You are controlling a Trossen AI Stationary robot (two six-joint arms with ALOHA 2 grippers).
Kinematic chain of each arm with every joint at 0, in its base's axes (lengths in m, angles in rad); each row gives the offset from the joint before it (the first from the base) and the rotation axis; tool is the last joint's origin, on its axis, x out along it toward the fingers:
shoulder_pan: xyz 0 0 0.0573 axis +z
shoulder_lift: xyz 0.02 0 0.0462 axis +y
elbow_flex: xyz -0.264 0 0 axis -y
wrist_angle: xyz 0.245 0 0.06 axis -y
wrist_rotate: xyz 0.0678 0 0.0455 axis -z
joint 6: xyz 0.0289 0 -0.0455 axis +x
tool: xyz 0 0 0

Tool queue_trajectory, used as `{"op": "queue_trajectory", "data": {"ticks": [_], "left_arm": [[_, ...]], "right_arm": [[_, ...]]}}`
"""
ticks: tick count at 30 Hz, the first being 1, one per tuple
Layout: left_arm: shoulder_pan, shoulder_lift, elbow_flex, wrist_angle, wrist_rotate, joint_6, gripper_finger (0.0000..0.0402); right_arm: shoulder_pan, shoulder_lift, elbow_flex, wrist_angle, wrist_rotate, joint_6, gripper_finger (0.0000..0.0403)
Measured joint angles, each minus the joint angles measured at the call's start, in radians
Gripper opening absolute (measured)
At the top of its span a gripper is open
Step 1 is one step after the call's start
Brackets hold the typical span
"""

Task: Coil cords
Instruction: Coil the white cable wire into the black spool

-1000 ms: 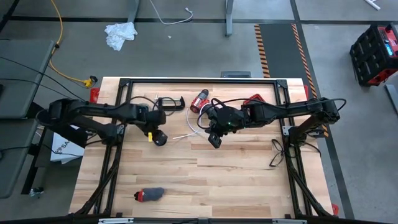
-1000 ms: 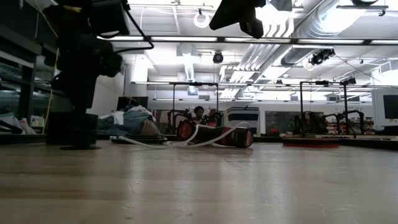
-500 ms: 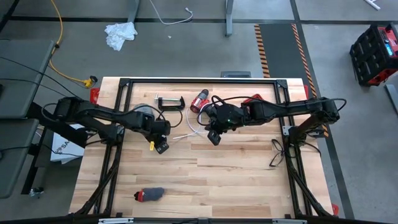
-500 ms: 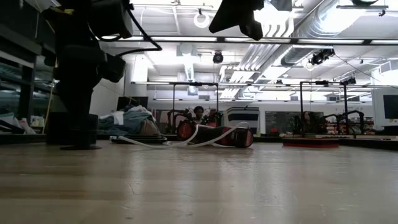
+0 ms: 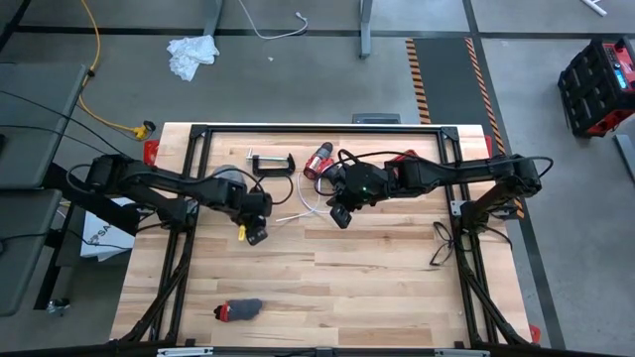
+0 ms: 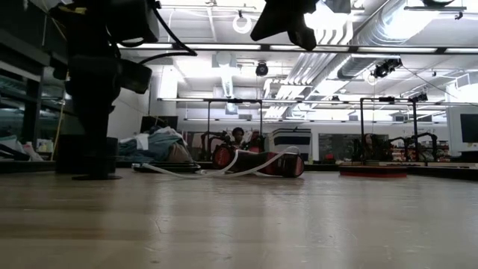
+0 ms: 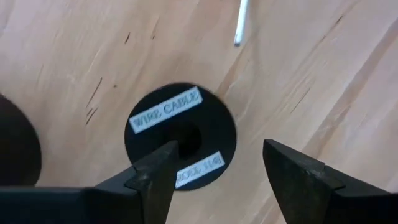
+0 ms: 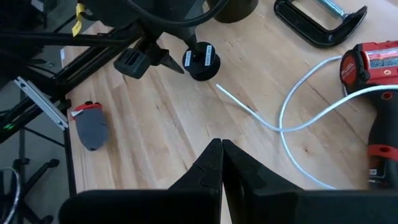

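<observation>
Left gripper (image 7: pixel 217 171) sits low over the table (image 5: pixel 327 288) with its fingers spread wide, and the small black disc (image 7: pixel 180 144) lies flat on the wood right between and just beyond them, untouched, two white labels on its face. From the right wrist view that same disc (image 8: pixel 201 61) rests just beside the left arm's fingertips, and the thin white cable (image 8: pixel 292 118) runs in a loose curve across the boards toward the red drill (image 8: pixel 376 93), its free end lying near the disc. Right gripper (image 8: pixel 222 163) hovers above the middle of the table, fingers pressed together, holding nothing. A black clamp (image 5: pixel 272 163) lies near the far edge.
</observation>
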Motion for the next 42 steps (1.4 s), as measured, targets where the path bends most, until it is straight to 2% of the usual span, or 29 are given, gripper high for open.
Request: {"op": "queue_trajectory", "data": {"ticks": [20,22,24,29,33,37,42], "left_arm": [[-0.06,0.218,0.008,0.007,0.001,0.093,0.0229],[-0.061,0.22,0.023,-0.008,0.007,0.089,0.0221],[-0.069,0.206,0.047,-0.014,0.006,0.087,0.0196],[-0.075,0.095,0.134,-0.001,0.003,0.095,0.0086],[-0.092,-0.054,0.167,0.059,0.006,0.093,0.0086],[-0.118,-0.226,0.149,0.196,0.101,0.11,0.0086],[-0.154,-0.411,0.094,0.388,0.141,0.064,0.0096]], "right_arm": [[0.0,0.0,0.0,0.0,0.002,0.021,0.0],[0.0,0.0,0.0,0.0,0.002,0.02,0.0],[0.0,0.0,0.0,0.0,0.002,0.009,0.0],[-0.005,0.0,0.0,-0.004,-0.016,-0.004,0.0],[-0.007,0.0,0.0,-0.029,-0.105,-0.05,0.0],[0.004,0.0,0.0,-0.053,-0.205,-0.153,0.0],[0.031,0.004,0.0,-0.052,-0.196,-0.264,0.0]]}}
